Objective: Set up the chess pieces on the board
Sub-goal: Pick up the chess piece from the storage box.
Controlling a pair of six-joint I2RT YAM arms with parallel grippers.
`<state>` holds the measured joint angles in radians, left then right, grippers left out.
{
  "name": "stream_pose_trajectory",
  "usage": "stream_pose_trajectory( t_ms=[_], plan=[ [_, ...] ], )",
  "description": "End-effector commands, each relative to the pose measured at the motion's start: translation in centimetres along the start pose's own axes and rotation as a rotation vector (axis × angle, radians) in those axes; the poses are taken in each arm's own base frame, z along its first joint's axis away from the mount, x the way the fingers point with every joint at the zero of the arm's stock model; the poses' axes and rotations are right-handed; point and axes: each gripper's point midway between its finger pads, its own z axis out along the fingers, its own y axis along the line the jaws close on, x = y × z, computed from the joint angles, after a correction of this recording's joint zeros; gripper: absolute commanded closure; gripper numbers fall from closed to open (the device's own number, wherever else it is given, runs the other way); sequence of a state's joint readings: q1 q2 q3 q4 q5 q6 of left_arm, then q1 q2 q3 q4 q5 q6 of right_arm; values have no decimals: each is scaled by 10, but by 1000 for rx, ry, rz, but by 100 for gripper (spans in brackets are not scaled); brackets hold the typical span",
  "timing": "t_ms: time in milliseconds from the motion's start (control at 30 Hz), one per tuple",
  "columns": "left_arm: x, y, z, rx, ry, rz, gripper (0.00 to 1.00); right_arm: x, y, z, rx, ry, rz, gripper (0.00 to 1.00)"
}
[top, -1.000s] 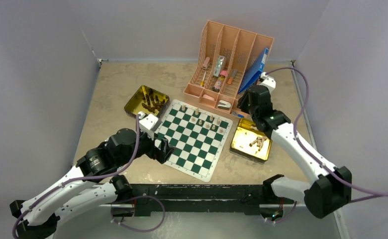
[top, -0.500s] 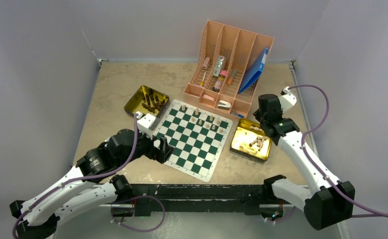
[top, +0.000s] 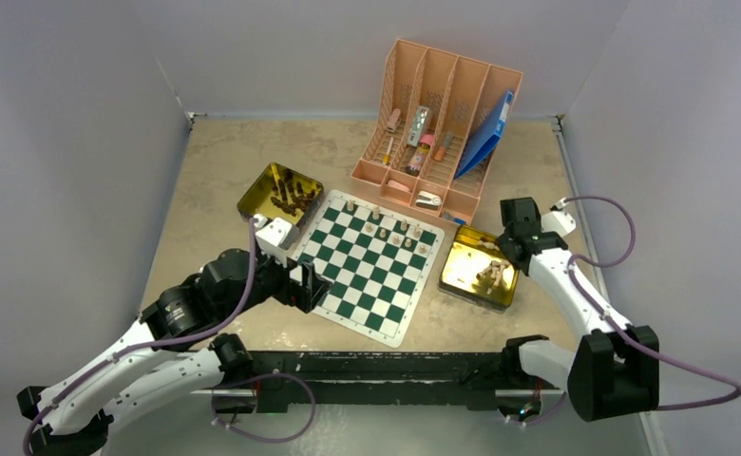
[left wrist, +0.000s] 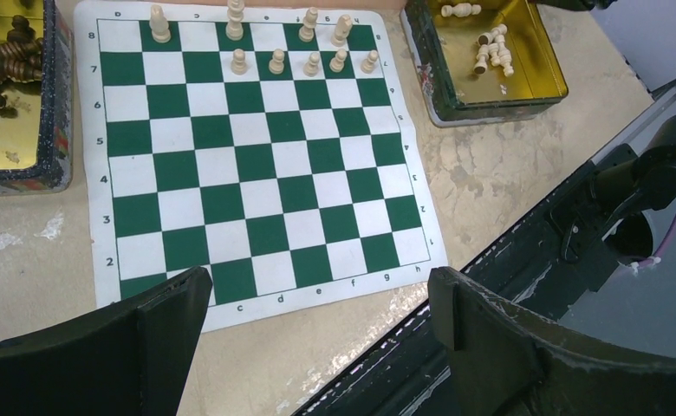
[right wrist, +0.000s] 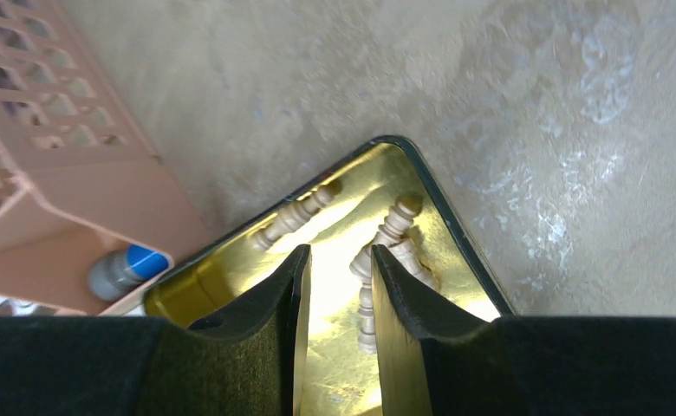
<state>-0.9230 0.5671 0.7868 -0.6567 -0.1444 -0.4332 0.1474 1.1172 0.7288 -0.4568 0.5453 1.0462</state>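
Nearside: left fingers [left wrist: 174,321] spread wide, empty, off board [top: 371,271] 7 o'clock corner, likely parked clear. On far rows, 12 o'clock, pale chess pieces [top: 386,226] already lined up. At 3 o'clock, right fingers [right wrist: 269,312] narrowly parted, nothing gripped, poised over gold tin [top: 476,296] for loose pale pieces [right wrist: 391,221]. At 10 o'clock, dark pieces [top: 291,195] unplaced in second tin [top: 245,204].

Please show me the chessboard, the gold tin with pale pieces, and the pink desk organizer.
chessboard [left wrist: 256,173], left wrist view, a middle square.
gold tin with pale pieces [left wrist: 490,107], left wrist view, its near wall.
pink desk organizer [top: 386,95], top external view, its left side wall.
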Motion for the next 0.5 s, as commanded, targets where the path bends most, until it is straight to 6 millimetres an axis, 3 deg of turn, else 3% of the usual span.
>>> stream_pose_trajectory(
  t_ms=[0, 467],
  plan=[
    [-4, -1, 0, 5, -26, -21, 4, 17, -5, 10, 29, 71, 94, 67],
    [-3, -4, 0, 20, -21, -21, 4, 16, -10, -8, 45, 111, 180, 68]
  ],
)
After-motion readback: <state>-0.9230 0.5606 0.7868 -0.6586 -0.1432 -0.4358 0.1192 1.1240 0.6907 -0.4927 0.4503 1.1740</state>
